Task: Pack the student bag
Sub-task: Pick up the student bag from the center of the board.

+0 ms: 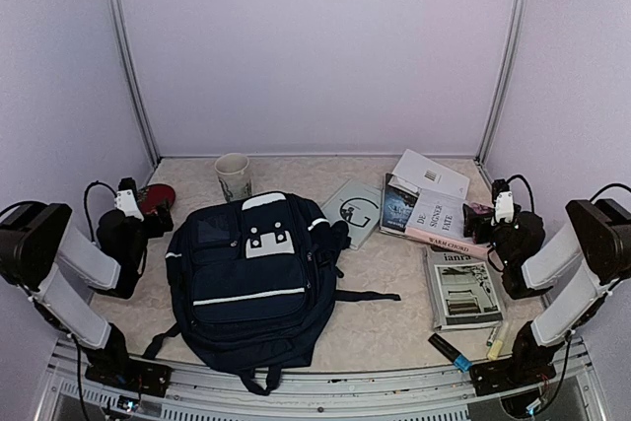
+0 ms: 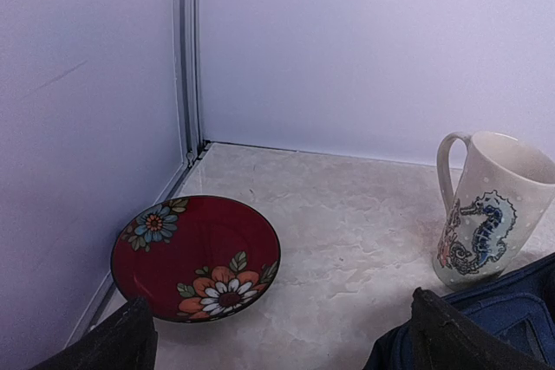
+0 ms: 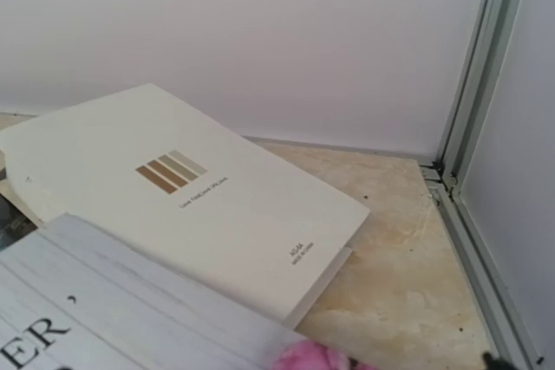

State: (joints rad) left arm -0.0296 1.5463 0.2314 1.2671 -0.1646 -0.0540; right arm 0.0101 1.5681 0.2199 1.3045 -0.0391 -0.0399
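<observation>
A: Why does the bag (image 1: 254,278) lie flat between the claws?
B: So either can reach it, I'd guess. The left claw (image 1: 153,216) and right claw (image 1: 476,222) both gape, empty.
A: And the books (image 1: 426,206)?
B: Just ahead of the right claw, ready for packing.

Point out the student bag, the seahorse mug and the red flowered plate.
student bag (image 1: 251,273): top external view, on its front pocket.
seahorse mug (image 2: 488,227): left wrist view, on the painted seahorse.
red flowered plate (image 2: 198,249): left wrist view, on its bare red centre.
</observation>
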